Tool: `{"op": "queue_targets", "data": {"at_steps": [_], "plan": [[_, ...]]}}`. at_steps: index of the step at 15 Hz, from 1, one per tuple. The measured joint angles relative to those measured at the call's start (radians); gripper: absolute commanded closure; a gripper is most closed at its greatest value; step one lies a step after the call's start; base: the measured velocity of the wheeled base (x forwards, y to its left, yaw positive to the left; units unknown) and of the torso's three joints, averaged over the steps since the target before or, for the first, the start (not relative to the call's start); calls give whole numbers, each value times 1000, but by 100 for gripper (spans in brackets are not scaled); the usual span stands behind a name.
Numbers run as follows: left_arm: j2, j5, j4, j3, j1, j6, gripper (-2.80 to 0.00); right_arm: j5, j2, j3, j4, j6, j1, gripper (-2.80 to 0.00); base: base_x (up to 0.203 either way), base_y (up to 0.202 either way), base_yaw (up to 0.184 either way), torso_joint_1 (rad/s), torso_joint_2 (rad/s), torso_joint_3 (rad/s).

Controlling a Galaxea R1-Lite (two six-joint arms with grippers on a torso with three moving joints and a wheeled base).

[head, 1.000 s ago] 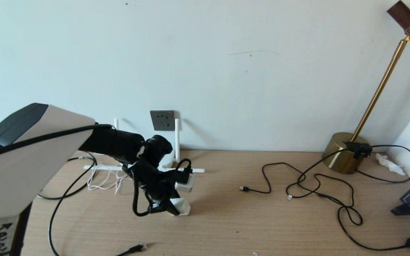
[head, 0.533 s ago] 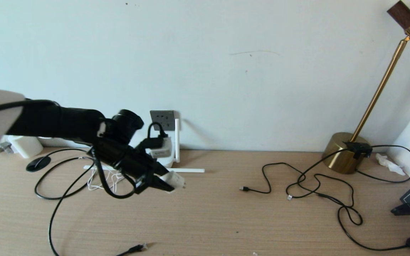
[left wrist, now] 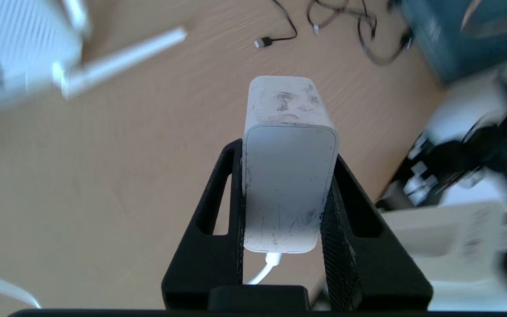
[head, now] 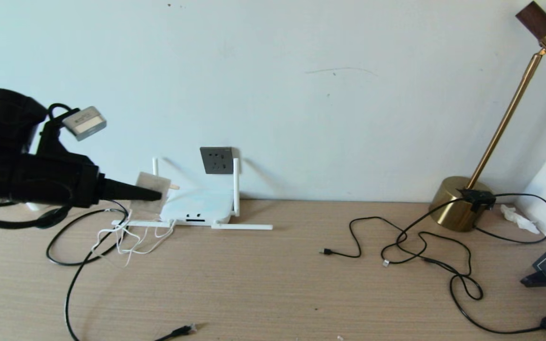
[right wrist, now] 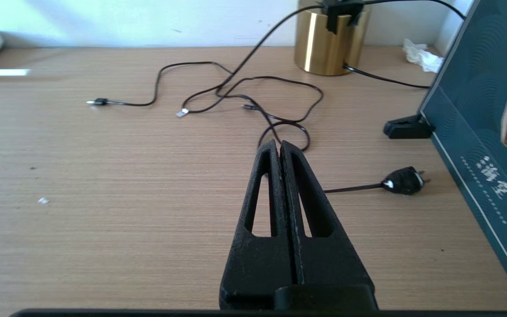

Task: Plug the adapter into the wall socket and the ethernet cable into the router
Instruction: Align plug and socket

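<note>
1. The left gripper [left wrist: 286, 176] is clamped on the adapter [left wrist: 289, 176], one black finger [left wrist: 218, 220] pressed to each flank, the thin white cord [left wrist: 264, 270] leaving its rear end.
2. The head view shows the adapter [head: 150, 192] held in the air above the desk's [head: 273, 284] rear left part, just left of the router [head: 197, 210].
3. The router sits at the rear edge against the wall, below the wall socket [head: 216, 160].
4. The ethernet cable [head: 178, 330] has its tip at the front edge.
5. The right gripper [right wrist: 280, 152] hangs over the desk's right part, fingers pressed together, holding nothing.
</note>
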Motion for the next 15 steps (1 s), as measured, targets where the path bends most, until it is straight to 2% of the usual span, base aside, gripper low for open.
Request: {"op": "queue_targets", "data": {"at_steps": [2, 4, 6, 8, 9, 10, 11, 13, 15], "plan": [[-50, -18, -4, 85, 86, -88, 0, 0, 0, 0, 0, 0, -1, 0, 0, 0, 0, 0, 0, 0], [-76, -27, -52, 190, 128, -157, 0, 0, 0, 0, 0, 0, 0, 0, 0, 0, 0, 0, 0, 0], [-83, -28, -185, 302, 146, -190, 0, 0, 0, 0, 0, 0, 0, 0, 0, 0, 0, 0, 0, 0], [-75, -1, -363, 353, 148, -311, 0, 0, 0, 0, 0, 4, 0, 0, 0, 0, 0, 0, 0, 0], [-69, 45, -465, 369, 137, -394, 0, 0, 0, 0, 0, 5, 0, 0, 0, 0, 0, 0, 0, 0], [-63, 129, -576, 392, 113, -460, 0, 0, 0, 0, 0, 6, -1, 0, 0, 0, 0, 0, 0, 0], [-55, 224, -684, 422, 83, -489, 0, 0, 0, 0, 0, 6, -1, 0, 0, 0, 0, 0, 0, 0], [-8, 462, -935, 503, 2, -465, 0, 0, 0, 0, -1, 7, 0, 0, 0, 0, 0, 0, 0, 0], [86, 645, -1205, 571, -52, -380, 0, 0, 0, 2, -2, 9, 0, 0, 0, 0, 0, 0, 0, 0]]}}
